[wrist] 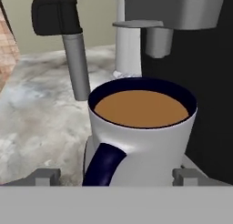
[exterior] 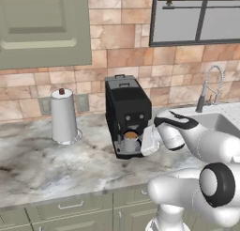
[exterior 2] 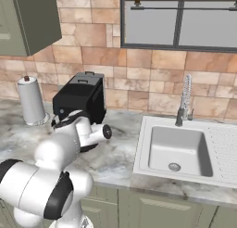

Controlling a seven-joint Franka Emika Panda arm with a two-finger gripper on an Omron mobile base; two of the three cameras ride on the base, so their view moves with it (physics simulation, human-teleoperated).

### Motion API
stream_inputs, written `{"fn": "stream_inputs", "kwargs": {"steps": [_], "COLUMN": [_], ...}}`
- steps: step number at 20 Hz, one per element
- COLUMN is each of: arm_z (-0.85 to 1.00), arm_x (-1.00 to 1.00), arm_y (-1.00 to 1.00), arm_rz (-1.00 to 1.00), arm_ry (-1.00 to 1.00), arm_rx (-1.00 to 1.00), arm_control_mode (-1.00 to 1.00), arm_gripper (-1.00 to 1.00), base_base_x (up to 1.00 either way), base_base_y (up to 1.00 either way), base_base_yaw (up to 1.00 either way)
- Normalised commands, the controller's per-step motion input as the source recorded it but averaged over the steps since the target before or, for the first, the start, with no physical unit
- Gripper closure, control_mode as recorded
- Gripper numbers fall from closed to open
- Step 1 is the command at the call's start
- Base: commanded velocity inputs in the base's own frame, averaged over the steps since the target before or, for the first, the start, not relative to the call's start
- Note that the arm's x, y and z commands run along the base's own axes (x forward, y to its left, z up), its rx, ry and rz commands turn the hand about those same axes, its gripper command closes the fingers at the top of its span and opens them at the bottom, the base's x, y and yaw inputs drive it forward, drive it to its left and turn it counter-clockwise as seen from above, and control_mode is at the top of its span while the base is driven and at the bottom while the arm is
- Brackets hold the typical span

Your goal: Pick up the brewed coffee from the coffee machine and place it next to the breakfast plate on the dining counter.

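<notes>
While the arm is reaching in from the sink side, you are working the first step of the task: taking the brewed coffee point(exterior: 131, 141) off the coffee machine point(exterior: 126, 113). The mug is sitting on the machine's grey drip tray point(exterior: 129, 153), under the spout, with brown liquid showing at its dark blue rim. In the hand view the mug point(wrist: 142, 132) is filling the space just ahead of the gripper point(wrist: 116, 176), its dark blue handle point(wrist: 103, 165) turning toward the camera and a little to one side.

The two finger tips point(wrist: 45, 176) are standing apart, one on each side of the mug's lower body, not closed on it. Whether the pads are touching the wall is not something you can tell here; the grasp is reading as not yet made.

Judgement on the next move: you are needing a squeeze across the mug's body, with the handle kept clear of the fingers, then a level pull outward from under the spout point(wrist: 157, 38). The liquid is lying close to the rim, so tilting will likely spill it.

The paper-towel roll point(exterior: 63, 116) is standing on the counter well beside the machine, on its far side from the arm. The dining counter and plate are lying outside these views, so the carry will be calling for a base move.
</notes>
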Motion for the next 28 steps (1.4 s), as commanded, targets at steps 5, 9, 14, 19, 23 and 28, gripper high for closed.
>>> {"fn": "stream_inputs", "kwargs": {"steps": [5,9,14,19,23,28], "arm_z": [-0.02,-0.01,0.0,0.0,0.25,0.79], "arm_x": [0.1,0.0,-0.1,-0.58,-0.8,-0.76], "arm_y": [0.0,-0.06,-0.31,-0.14,-0.15,-0.34], "arm_rz": [-0.01,0.0,0.0,0.11,0.21,0.21], "arm_ry": [0.0,0.0,0.0,0.0,-0.01,-0.15], "arm_rx": [0.0,0.0,0.01,0.0,0.0,0.06], "arm_control_mode": [-1.0,-1.0,-1.0,-1.0,-1.0,-1.0], "arm_gripper": [1.0,1.0,1.0,1.0,1.0,1.0], "base_base_x": [0.0,0.0,0.0,0.0,0.0,0.0], "base_base_y": [0.0,0.0,0.0,0.0,0.0,0.0], "base_base_yaw": [0.0,0.0,0.0,0.0,0.0,0.0]}}
